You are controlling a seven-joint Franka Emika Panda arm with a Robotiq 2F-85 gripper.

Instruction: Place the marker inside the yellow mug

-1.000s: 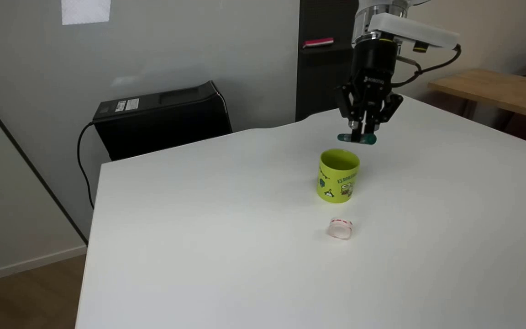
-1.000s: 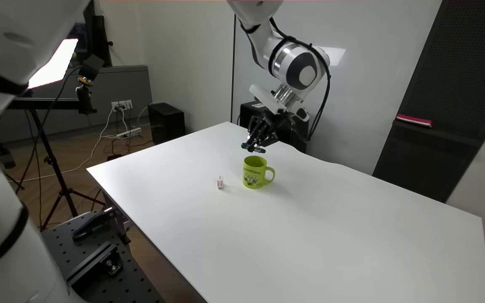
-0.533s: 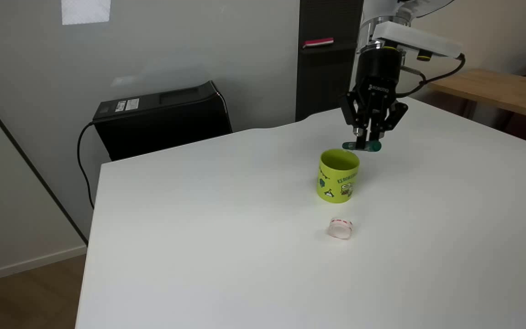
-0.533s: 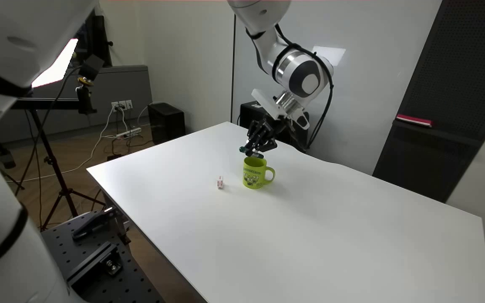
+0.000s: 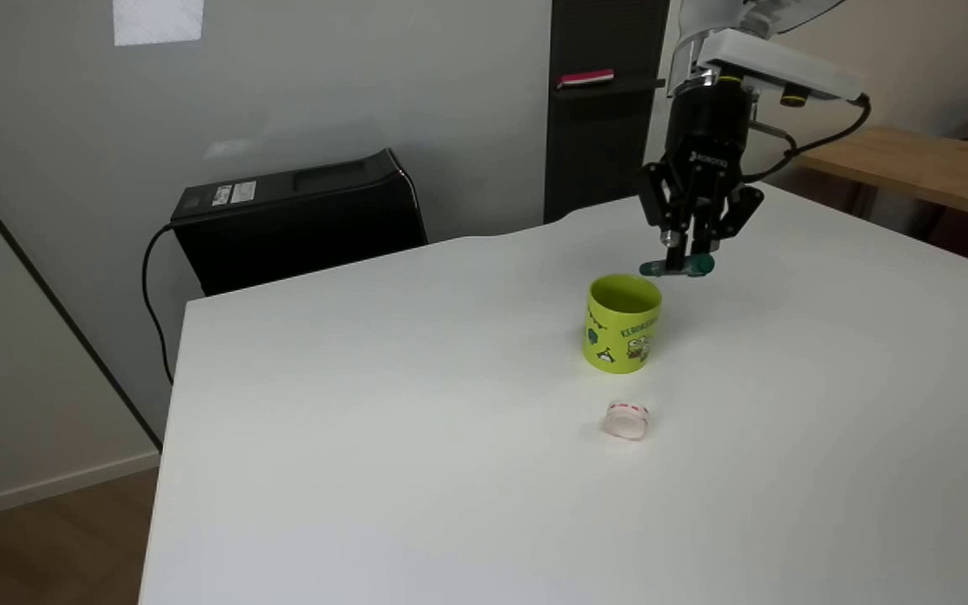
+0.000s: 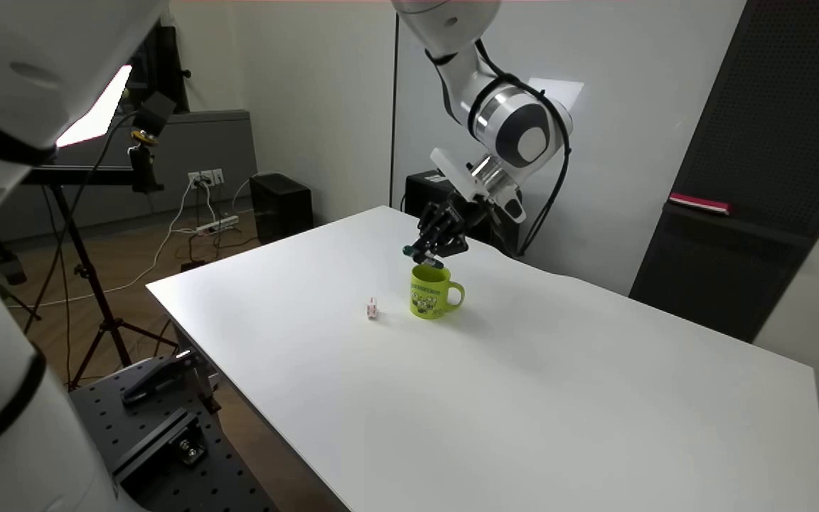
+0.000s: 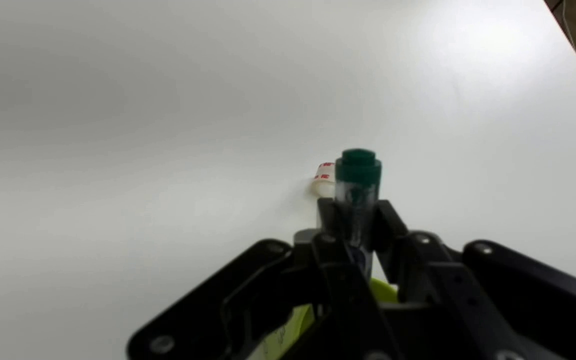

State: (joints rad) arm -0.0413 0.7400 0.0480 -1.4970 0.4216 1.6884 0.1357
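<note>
The yellow mug [image 5: 621,332] stands upright on the white table in both exterior views, with its handle showing in an exterior view [image 6: 456,294]. Parts of the mug show behind the fingers in the wrist view [image 7: 284,334]. My gripper [image 5: 688,260] is shut on the marker [image 5: 702,265], a clear-bodied stick with green ends. The marker lies nearly level across the fingertips, above the table and close to the mug's rim. In the wrist view its green end [image 7: 358,170] points away from the gripper. In an exterior view the marker's other end [image 6: 434,262] appears just over the mug's opening.
A small clear lump with red print, like a tape roll [image 5: 626,420], lies on the table [image 5: 383,454] near the mug. A black box [image 5: 299,218] stands behind the table's edge by the wall. A tripod [image 6: 89,277] stands on the floor beyond the table.
My gripper with the marker has moved a little to the right and slightly down in an exterior view, dipping lower and then rising slightly. The mug and clear lump have not moved.
</note>
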